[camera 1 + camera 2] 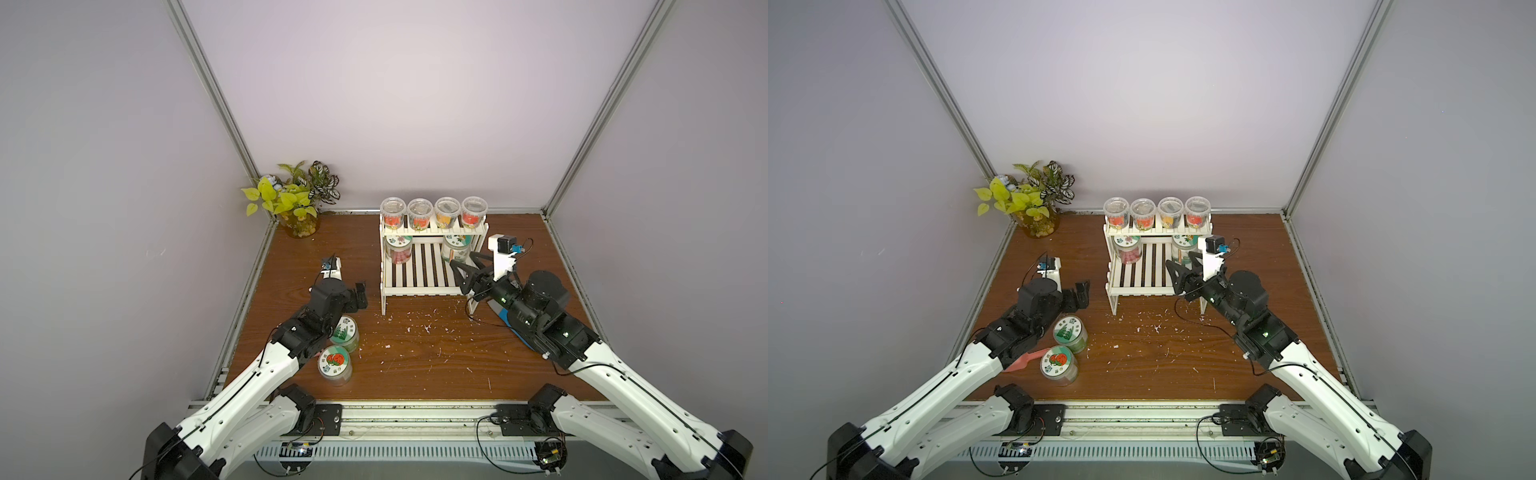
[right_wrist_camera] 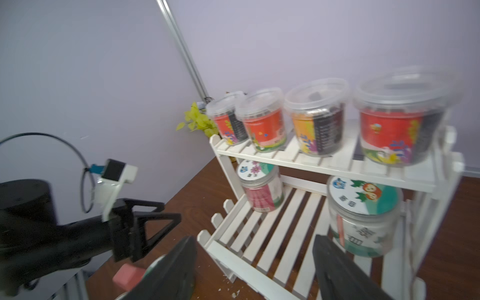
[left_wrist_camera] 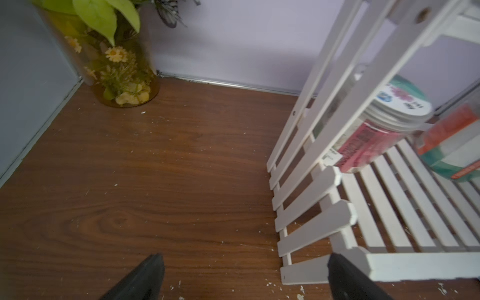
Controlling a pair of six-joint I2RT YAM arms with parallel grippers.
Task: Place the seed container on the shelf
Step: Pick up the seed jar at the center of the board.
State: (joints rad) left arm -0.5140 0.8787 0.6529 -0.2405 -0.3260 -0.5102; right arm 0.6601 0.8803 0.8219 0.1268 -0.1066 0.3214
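The right gripper [image 2: 254, 242] has its jaws apart and empty at the right end of the shelf's [image 1: 415, 291] lower tier. Just past its fingertips the seed container [image 2: 363, 205] stands upright on that end, green-and-white lid up. A pink jar [image 1: 400, 251] stands at the tier's left end. The left gripper [image 3: 246, 259], jaws wide and empty, hovers over the table [image 1: 415, 353] beside the shelf's left side.

Both top views are evenly, softly lit; the back wall [image 1: 395, 104] is brightest at centre. Shadows on the bench [image 1: 415, 353] are faint. Wide-angle distortion splays the frame rails [image 1: 216, 104]. The right wrist view is motion-blurred, worst at the clear tubs [image 2: 389, 124] on the shelf [image 2: 311, 166].
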